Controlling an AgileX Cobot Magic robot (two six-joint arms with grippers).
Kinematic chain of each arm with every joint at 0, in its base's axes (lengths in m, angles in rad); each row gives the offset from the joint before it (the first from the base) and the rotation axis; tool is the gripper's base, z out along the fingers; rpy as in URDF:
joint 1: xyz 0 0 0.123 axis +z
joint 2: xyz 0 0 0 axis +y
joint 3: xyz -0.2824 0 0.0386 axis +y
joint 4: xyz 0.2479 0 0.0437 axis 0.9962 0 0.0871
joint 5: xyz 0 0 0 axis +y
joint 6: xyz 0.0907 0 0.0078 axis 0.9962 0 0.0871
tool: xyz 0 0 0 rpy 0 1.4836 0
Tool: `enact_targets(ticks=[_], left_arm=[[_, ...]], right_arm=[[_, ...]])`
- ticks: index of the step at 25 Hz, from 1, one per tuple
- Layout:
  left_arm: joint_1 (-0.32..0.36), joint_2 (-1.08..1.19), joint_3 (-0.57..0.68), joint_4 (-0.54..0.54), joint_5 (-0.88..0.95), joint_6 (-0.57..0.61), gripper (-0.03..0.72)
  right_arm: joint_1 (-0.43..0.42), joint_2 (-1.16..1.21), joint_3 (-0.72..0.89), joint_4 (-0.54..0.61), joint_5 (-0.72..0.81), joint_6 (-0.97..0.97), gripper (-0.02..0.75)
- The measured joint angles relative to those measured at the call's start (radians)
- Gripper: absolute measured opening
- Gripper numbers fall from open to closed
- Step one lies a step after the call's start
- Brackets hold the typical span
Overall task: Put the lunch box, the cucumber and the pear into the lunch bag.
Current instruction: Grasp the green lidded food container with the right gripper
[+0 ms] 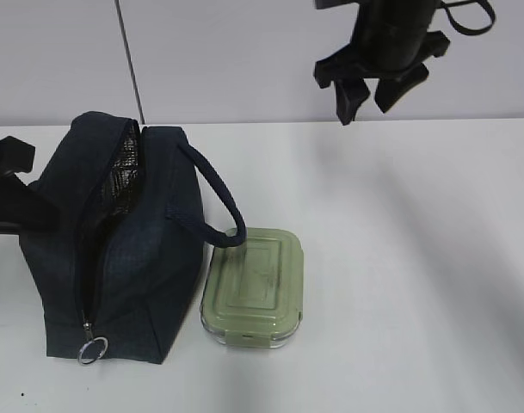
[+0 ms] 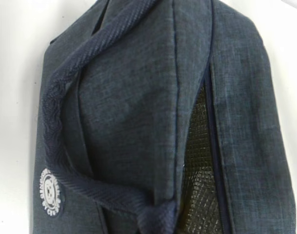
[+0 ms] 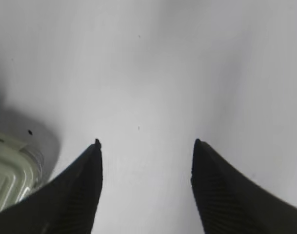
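On the left of the white table (image 1: 399,258) in the exterior view, the dark navy fabric lunch bag (image 1: 115,258) lies unzipped, silver lining showing; the sage-green-lidded lunch box (image 1: 254,286) sits outside, touching its right side. No cucumber or pear shows; whether they are inside cannot be told. The right gripper (image 1: 372,93) hangs high at the far right, empty, jaws apart.

Left wrist view: close on the bag (image 2: 138,122) and its handle (image 2: 60,122); the left gripper is unseen, evidently closed.

Right wrist view: spread fingers (image 3: 75,195) over bare table, lunch box (image 3: 11,175) at left. Packing the box remains.
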Motion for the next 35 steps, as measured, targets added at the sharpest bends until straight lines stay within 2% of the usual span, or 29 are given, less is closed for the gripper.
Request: enact_targets(ticks=[7,13,17,20,26,28,31,35], left_arm=[[0.000,0.000,0.000,0.000,0.000,0.000,-0.015],[0.000,0.000,0.000,0.000,0.000,0.000,-0.015],[0.000,0.001,0.000,0.000,0.000,0.000,-0.015],[0.000,0.001,0.000,0.000,0.000,0.000,-0.015],[0.000,0.001,0.000,0.000,0.003,0.000,-0.015],[0.000,0.001,0.000,0.000,0.004,0.000,-0.015],[0.000,0.001,0.000,0.000,0.004,0.000,-0.015],[0.000,0.001,0.000,0.000,0.004,0.000,-0.015]], right_arm=[[-0.097,-0.058,0.243,0.204,-0.002,-0.087,0.398],[-0.103,-0.131,0.468,0.385,-0.019,-0.187,0.347],[-0.105,-0.189,0.637,0.518,-0.084,-0.300,0.318],[-0.106,-0.213,0.753,0.665,-0.136,-0.417,0.300],[-0.156,-0.224,0.940,1.067,-0.176,-0.736,0.290],[-0.190,-0.224,0.971,1.121,-0.186,-0.795,0.290],[-0.235,-0.224,0.980,1.145,-0.192,-0.841,0.290],[-0.247,-0.217,0.980,1.154,-0.202,-0.874,0.290]])
